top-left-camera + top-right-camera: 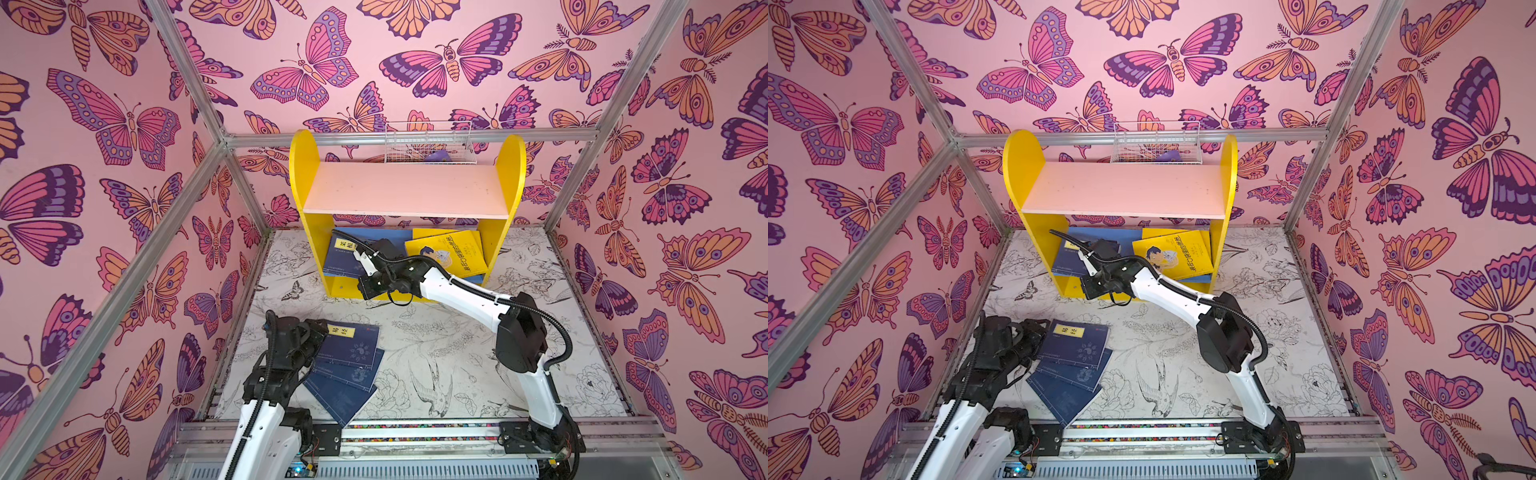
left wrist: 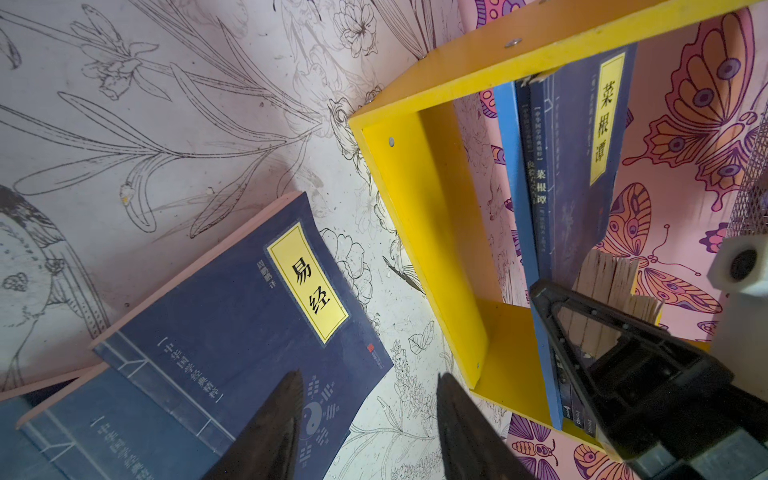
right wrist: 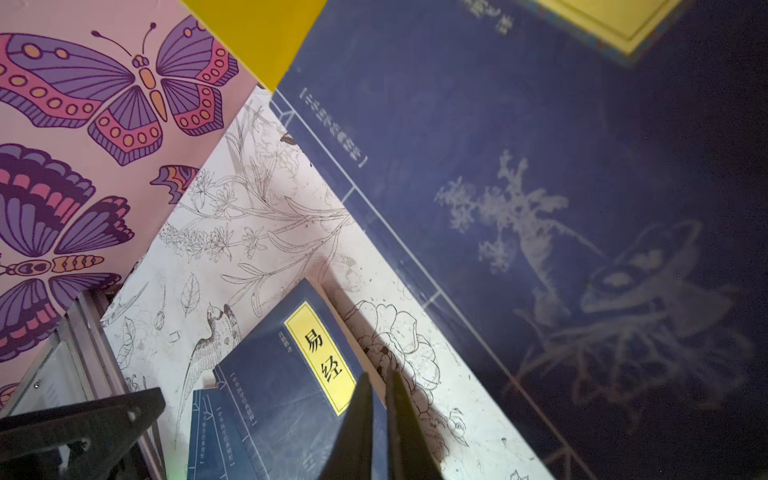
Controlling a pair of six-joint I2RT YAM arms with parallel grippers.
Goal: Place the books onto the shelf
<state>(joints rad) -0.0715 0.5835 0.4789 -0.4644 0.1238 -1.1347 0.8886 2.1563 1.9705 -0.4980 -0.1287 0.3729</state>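
Left fingers: hovering half open, empty, over navy stack lying on counter. Right fingers: resting almost together, seemingly gripping nothing, inside shelf lower tier beside navy books. Risk: arm brushing those books, tipping them off.

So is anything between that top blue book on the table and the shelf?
Yes: the right arm stretches across the shelf's lower opening, its fingers beside the books there. The pink upper board looks unobstructed.

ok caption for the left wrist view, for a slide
Left end effector open over a navy book on the table, yellow shelf with more books beyond.
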